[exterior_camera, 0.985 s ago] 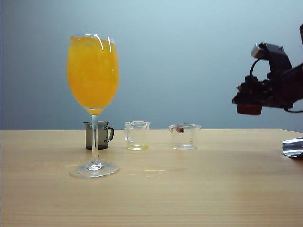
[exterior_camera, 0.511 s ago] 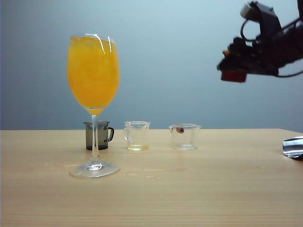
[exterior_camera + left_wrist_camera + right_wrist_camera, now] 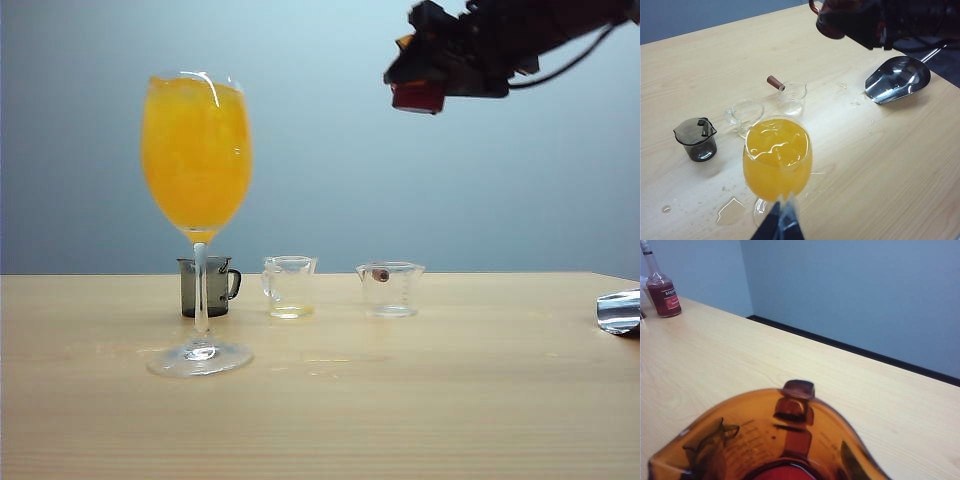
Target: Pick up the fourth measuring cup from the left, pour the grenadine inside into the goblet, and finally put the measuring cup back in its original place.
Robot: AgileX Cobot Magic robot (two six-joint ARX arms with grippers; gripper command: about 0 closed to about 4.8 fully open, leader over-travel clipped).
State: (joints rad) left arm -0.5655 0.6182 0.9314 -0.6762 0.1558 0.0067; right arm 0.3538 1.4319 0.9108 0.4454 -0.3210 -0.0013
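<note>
The right gripper [image 3: 425, 85], clenched on the small translucent red-brown measuring cup [image 3: 775, 445], risks overflowing the tall clear goblet [image 3: 197, 215], already brimful of orange juice; left gripper [image 3: 781, 225] closed and empty.

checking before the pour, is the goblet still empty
No, the goblet is already filled nearly to its rim with bright orange juice, as the exterior view shows.

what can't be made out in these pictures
- Right end effector, exterior view: fingers blend into the dark arm high above the table.
- Fourth measuring cup, right wrist view: base cut off by the frame.
- Left end effector, left wrist view: only tips show, in front of the goblet.
</note>
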